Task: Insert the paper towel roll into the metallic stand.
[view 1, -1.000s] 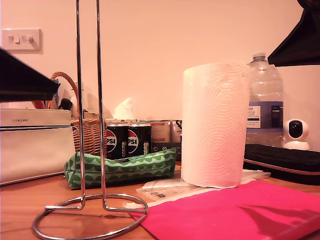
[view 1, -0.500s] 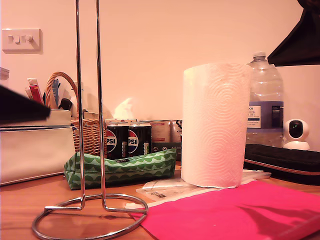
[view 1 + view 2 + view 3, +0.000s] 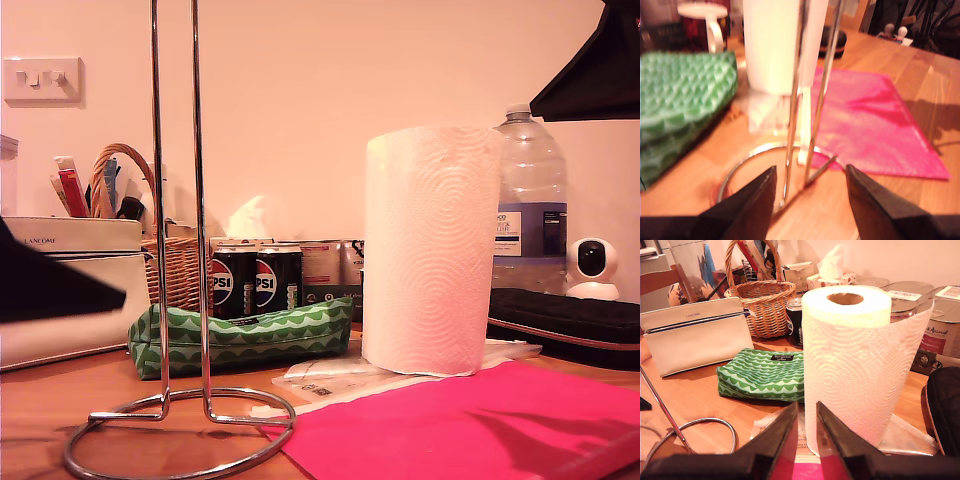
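The white embossed paper towel roll (image 3: 430,250) stands upright on the wooden table (image 3: 40,400), its base at the pink sheet's (image 3: 480,425) far edge. At its 9 o'clock in the exterior view stands the chrome wire metallic stand (image 3: 178,300), apart from it; between them lies a green patterned pouch (image 3: 240,338). My first gripper (image 3: 810,192) is wide, straddling the stand's rods; my second gripper (image 3: 806,437) is narrow, empty, just before the roll.

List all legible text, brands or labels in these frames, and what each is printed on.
"LANCOME": on the cream pouch, at the exterior view's left.
"PSI", part of a logo: on the two dark cans.
"Animal", partly hidden: on a tin in the second wrist view.
Too small or blurred: the water bottle label, the green pouch tag, the paper beside the paper towel roll.
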You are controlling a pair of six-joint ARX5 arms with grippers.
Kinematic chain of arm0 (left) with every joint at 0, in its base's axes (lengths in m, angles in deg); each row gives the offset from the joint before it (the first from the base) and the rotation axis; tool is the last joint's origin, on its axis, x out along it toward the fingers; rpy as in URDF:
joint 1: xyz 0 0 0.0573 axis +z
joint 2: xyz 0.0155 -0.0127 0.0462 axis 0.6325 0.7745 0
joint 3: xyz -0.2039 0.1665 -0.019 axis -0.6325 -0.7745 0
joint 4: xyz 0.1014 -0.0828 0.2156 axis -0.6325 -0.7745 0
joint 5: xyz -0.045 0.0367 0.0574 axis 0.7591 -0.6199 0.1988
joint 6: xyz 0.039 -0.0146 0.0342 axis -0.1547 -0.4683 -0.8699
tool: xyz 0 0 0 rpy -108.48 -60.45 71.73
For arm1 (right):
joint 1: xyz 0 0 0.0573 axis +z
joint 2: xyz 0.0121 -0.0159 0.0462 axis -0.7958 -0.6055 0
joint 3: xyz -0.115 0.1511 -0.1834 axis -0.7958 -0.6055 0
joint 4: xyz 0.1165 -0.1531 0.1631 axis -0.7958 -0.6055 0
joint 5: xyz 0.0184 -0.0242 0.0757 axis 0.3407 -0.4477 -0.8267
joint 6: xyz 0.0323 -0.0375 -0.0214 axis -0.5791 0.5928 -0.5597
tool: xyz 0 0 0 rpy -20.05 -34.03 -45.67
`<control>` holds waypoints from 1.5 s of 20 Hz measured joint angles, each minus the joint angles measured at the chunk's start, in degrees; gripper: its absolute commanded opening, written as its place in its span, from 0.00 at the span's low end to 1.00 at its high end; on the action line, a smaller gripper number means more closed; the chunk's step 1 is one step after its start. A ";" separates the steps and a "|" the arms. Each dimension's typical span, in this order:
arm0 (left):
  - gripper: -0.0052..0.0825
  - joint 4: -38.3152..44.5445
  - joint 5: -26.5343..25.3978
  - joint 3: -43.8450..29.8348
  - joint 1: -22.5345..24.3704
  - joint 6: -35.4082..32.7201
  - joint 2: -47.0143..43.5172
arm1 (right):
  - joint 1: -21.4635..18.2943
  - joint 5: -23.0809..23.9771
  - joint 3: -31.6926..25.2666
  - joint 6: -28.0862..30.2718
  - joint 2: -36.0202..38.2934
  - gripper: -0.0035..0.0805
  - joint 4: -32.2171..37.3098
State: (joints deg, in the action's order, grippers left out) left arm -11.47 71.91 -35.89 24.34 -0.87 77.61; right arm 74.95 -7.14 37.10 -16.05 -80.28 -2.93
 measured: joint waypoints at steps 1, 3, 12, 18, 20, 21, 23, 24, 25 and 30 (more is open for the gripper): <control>0.51 0.02 0.00 0.79 0.00 0.00 1.92 | 0.02 -0.04 0.00 0.00 0.00 0.16 0.20; 0.51 0.26 0.00 3.06 -0.11 0.00 5.64 | 0.00 -0.15 0.00 0.00 0.00 0.16 0.72; 0.51 3.69 0.00 6.45 -3.69 -0.87 16.13 | 0.00 -0.15 0.00 -0.02 0.02 0.16 1.18; 0.51 3.61 -2.56 7.30 -8.46 -0.87 16.68 | 0.00 -0.15 0.00 -0.02 0.02 0.16 1.20; 0.51 2.89 -3.87 7.30 -8.70 -0.92 16.68 | 0.00 -0.15 0.00 -0.02 0.02 0.16 1.20; 0.51 2.97 -3.89 7.32 -8.70 -0.94 16.68 | 0.00 -0.15 0.00 -0.02 0.02 0.16 1.20; 0.51 2.73 -3.41 7.32 -8.74 -0.81 16.68 | 0.02 -0.15 0.00 -0.02 0.02 0.16 1.18; 0.51 2.58 -2.75 7.32 -8.96 -0.13 16.68 | 0.00 -0.15 0.00 -0.02 0.02 0.16 1.18; 0.51 2.67 -2.05 7.32 -9.35 0.00 16.68 | 0.00 -0.15 0.00 -0.02 0.02 0.16 1.18; 0.51 2.75 -0.94 7.69 -12.02 1.70 16.68 | 0.02 -0.15 0.00 -0.02 0.02 0.16 1.03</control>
State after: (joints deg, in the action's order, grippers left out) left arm -8.72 70.97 -28.20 12.32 0.84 94.29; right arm 74.97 -7.30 37.10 -16.07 -80.26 -1.90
